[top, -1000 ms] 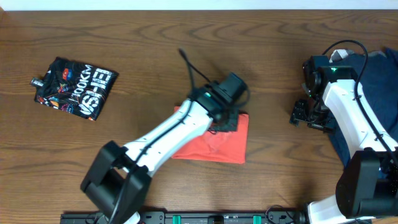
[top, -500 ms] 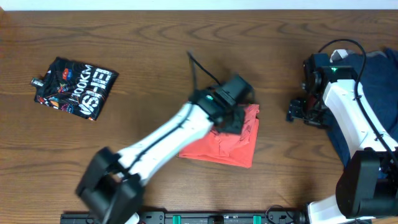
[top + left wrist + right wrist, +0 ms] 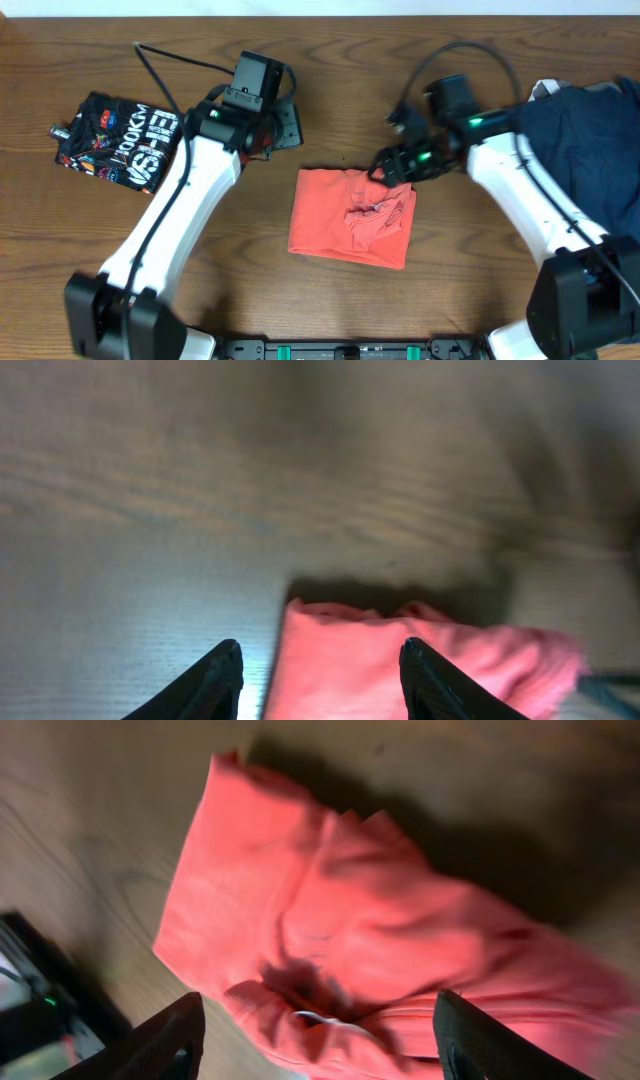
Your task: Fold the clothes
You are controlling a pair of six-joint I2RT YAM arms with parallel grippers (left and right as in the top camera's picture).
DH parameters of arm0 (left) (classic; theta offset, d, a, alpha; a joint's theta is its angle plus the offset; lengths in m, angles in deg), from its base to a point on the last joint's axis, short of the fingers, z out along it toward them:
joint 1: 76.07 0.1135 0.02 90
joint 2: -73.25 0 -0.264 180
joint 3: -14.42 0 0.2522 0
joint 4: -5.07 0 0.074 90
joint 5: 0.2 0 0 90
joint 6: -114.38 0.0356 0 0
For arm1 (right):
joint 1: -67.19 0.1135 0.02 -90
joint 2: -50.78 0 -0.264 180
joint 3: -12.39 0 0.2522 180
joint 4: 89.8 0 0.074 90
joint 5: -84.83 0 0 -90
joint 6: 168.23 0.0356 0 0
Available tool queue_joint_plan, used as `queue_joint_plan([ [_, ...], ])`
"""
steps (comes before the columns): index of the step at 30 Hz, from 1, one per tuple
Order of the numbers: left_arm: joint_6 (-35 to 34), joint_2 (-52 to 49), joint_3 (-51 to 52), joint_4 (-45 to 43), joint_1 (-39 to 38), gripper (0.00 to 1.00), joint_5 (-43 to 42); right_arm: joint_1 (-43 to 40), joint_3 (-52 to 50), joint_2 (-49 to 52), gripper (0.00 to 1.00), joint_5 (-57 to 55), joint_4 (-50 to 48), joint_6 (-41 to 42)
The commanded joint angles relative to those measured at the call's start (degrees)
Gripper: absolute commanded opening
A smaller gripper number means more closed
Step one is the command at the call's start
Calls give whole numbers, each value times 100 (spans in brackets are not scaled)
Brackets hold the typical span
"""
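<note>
The red tee [image 3: 345, 217] lies near the middle of the counter [image 3: 455, 300], folded into a rough rectangle. Its left part is flat, and its right part is bunched into wrinkles.

The right fingers [image 3: 168, 1042] are spread wide with nothing between them. In the right wrist view they hang over the tee's creased part, where a dark shadow falls on the cloth. Whether they touch it I cannot tell. From overhead they sit at the tee's far right corner, at the end of the right arm [image 3: 520, 200].

The left fingers [image 3: 222, 680] are also spread and empty. They are over bare wood, apart from the tee, whose edge shows ahead of them in the left wrist view. From overhead they are beyond the tee's far left corner, between it and the black tee [image 3: 122, 140].

The black tee is a folded bundle with white lettering, well to the left. The navy cloth [image 3: 585, 140] lies heaped at the right edge, partly under the right arm.
</note>
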Motion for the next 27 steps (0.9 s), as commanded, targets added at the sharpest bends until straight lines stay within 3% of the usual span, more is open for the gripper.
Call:
queue_joint_plan([
  [1,17,-455,122,55,50,52,-522,435,-9,162,72,-599,76,175],
  [9,22,-1460,122,61,-164,53,-704,883,-79,501,75,-796,1051,369],
  [16,39,-1720,122,101,-411,53,-704,846,-437,507,74,-2546,1799,992],
  [21,37,-1711,122,103,-459,53,-704,664,-793,507,54,-3005,1843,1742],
  [27,37,-1711,122,195,-470,53,-699,518,-1073,507,44,-3298,1902,2339],
])
